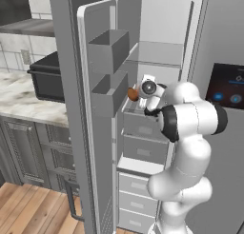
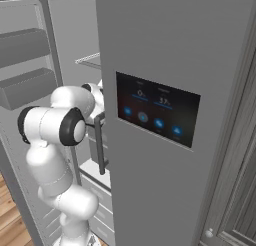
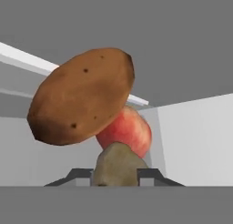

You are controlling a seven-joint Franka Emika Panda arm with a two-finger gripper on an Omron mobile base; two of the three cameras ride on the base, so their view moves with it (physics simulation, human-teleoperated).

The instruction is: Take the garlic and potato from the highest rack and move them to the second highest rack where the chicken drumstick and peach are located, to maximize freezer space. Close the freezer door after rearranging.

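Observation:
In the hand view a tan garlic (image 3: 119,164) sits between my gripper's (image 3: 116,175) fingertips, which are shut on it. Just beyond it a red peach (image 3: 132,132) rests on the rack, and a big brown potato (image 3: 82,95) leans on top of the peach. In the left base view my gripper (image 1: 137,96) reaches into the freezer below the highest rack (image 1: 157,63), with the potato (image 1: 132,93) at its tip. The chicken drumstick is hidden. The freezer door (image 1: 95,147) stands wide open.
The open door carries two grey bins (image 1: 109,50) close to my arm on the left. Drawers (image 1: 143,150) fill the freezer below the racks. The closed fridge door with a touch screen (image 2: 157,115) is on the right. A marble counter (image 1: 28,102) lies further left.

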